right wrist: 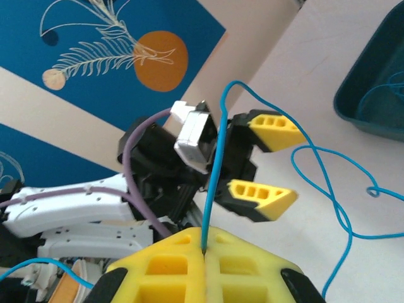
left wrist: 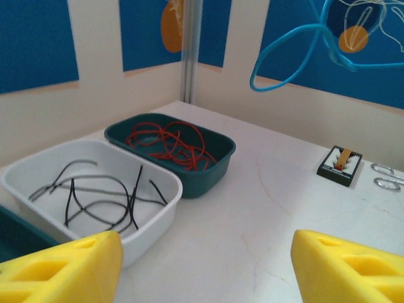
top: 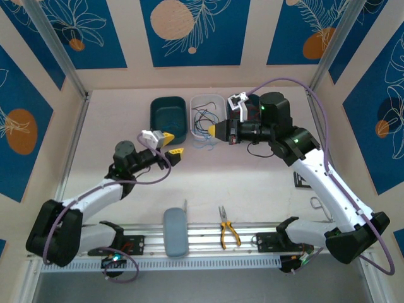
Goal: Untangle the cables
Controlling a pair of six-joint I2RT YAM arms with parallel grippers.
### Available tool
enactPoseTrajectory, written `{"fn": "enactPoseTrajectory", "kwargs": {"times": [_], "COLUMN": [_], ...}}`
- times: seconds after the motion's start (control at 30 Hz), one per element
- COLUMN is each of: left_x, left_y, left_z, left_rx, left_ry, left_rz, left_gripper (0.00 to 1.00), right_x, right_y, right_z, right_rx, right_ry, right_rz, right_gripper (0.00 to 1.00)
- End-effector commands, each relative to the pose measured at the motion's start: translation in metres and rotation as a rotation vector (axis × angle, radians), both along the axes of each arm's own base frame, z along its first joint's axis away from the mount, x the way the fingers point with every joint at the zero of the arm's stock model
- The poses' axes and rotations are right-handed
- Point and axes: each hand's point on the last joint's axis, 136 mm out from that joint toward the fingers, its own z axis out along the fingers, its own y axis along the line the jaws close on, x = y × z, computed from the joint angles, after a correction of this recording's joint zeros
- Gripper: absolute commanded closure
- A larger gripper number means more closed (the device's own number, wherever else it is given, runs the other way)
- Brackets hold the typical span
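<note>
Finding: a robotics lab test cell. Evidence: a left arm [top: 95, 192] and a right arm [top: 325, 180], both white with lilac leads, are bolted to an aluminium rail [top: 202, 243] at the near edge of a pale bench [top: 208, 189]. Aluminium posts [top: 60, 47] frame blue-patterned panel walls [top: 189, 31] on 3 sides (a closed booth). 3 plastic trays, 2 green [left wrist: 208, 180] and 1 white [left wrist: 151, 221], hold loose cables [left wrist: 167, 142]. Pliers [top: 228, 232] lie by the rail.

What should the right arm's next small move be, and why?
Probably carry the blue cable over the teal bin that already holds blue strands, then release. The right gripper is shut on it and it hangs free, while black cables and red cables lie in their own bins.
</note>
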Motion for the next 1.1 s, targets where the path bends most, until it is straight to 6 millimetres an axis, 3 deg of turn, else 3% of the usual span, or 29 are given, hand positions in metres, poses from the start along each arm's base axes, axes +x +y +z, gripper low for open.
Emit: {"fn": "enactPoseTrajectory", "kwargs": {"times": [0.0,0.13,0.3,0.6,0.8,0.93,1.07], "left_x": [-0.006,-0.006,-0.004,0.008,0.008,0.012,0.014], "left_y": [-0.018,-0.029,-0.040,-0.045,-0.045,-0.035,-0.020], "left_z": [0.043,0.055,0.061,0.070,0.066,0.057,0.044], "left_rx": [-0.037,-0.075,-0.077,-0.059,-0.038,-0.027,-0.002], "left_ry": [-0.204,-0.245,-0.257,-0.289,-0.271,-0.248,-0.205], "left_rz": [-0.119,-0.190,-0.244,-0.227,-0.217,-0.131,-0.032], "left_gripper": [0.36,0.46,0.48,0.60,0.85,1.00,1.00], "right_x": [-0.011,-0.013,-0.015,-0.019,-0.018,-0.007,0.018], "right_y": [0.006,0.008,0.010,0.012,0.010,-0.003,-0.038], "right_z": [0.020,0.022,0.024,0.025,0.026,0.021,0.007], "right_rx": [0.062,0.076,0.085,0.094,0.090,0.043,-0.042], "right_ry": [0.002,0.013,0.019,0.019,0.011,-0.024,-0.034], "right_rz": [0.079,0.109,0.127,0.144,0.130,0.017,-0.237], "right_gripper": [1.00,1.00,1.00,1.00,1.00,1.00,1.00]}}
